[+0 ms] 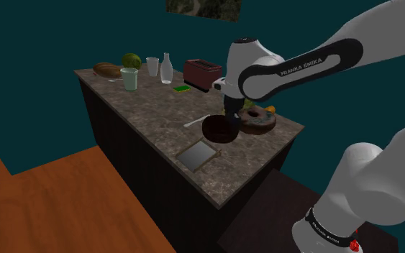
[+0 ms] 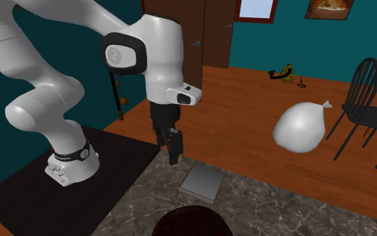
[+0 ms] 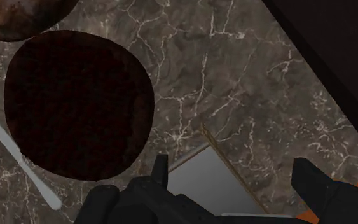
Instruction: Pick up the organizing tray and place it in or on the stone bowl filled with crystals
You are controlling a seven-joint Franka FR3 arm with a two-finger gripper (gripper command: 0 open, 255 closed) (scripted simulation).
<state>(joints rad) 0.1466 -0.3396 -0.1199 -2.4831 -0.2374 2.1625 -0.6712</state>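
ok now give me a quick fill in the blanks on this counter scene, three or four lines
1. The gripper has its fingers ____, clasping nothing.
2. The flat grey tray lies on the ____, not in the dark bowl.
3. A white ____ lies beside the bowl.
4. The toaster is ____ in colour.

Missing words: open; counter; knife; red.

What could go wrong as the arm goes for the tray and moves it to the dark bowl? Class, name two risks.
1. The tray lies flat and low near the edge of the counter. The open gripper may slip off its thin rim or nudge it over the edge.
2. The bowl looks about as wide as the tray, so the tray may rest tilted on it and slide off, perhaps onto the knife beside it.
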